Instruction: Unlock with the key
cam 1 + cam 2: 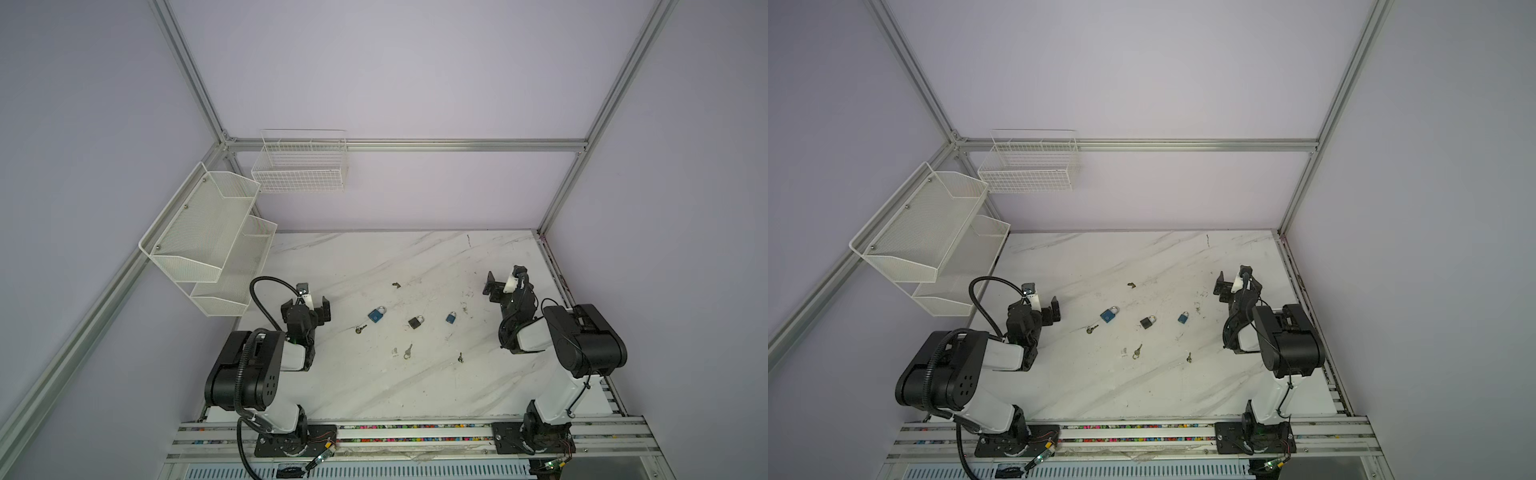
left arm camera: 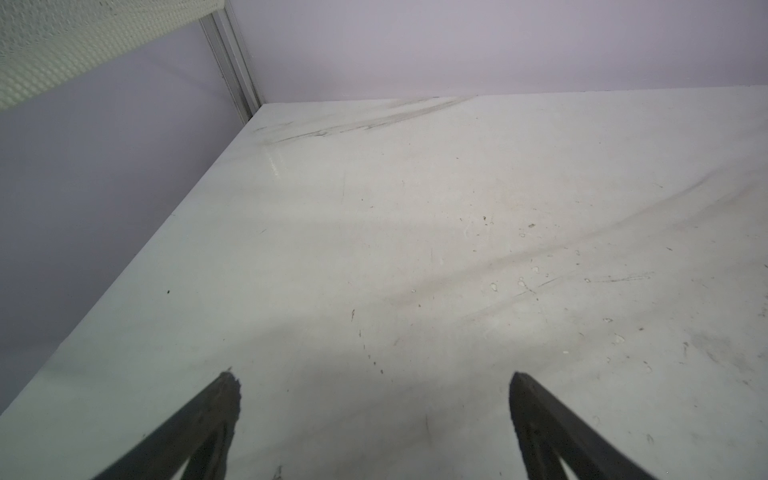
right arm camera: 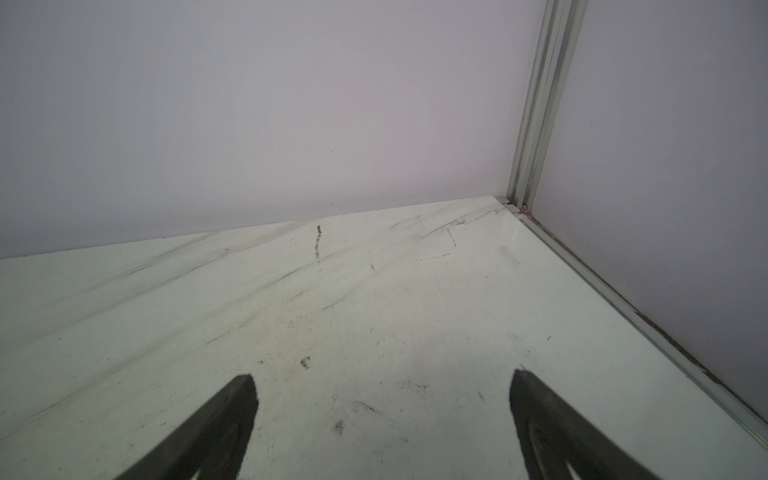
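A white mesh shelf (image 1: 199, 232) is hanging on the left wall, and just beyond it a white wire basket (image 1: 300, 166) is hanging on the back wall beneath the aluminium frame (image 1: 415, 145). Pale lilac walls are closing in the white, grey-veined tabletop (image 1: 374, 386) on three sides, and its surface is showing scuffs and small stains in both wrist views. The left gripper (image 1: 306, 306) is hovering low over the left part of the table near the shelf; in the left wrist view its fingers (image 2: 199, 428) are standing spread wide, gripping nothing and touching nothing, with only bare tabletop between them. To its right, in both top views, the task's things are lying loose in the middle of the table: the leftmost key (image 1: 360, 329) is lying just beside the larger blue padlock (image 1: 376, 314), the silver key (image 1: 408, 351) is lying nearer the front edge, the dark padlock (image 1: 415, 322) is lying in the centre, and the smaller blue padlock (image 1: 450, 318) is lying beyond it, with a small dark key (image 1: 460, 357) in front. A further small dark piece (image 1: 396, 285) is lying towards the back; it is too small to identify. The right gripper (image 1: 505, 279) is hovering over the right part of the table, well apart from the padlocks, its fingers (image 3: 548, 424) likewise parted fully and holding nothing.
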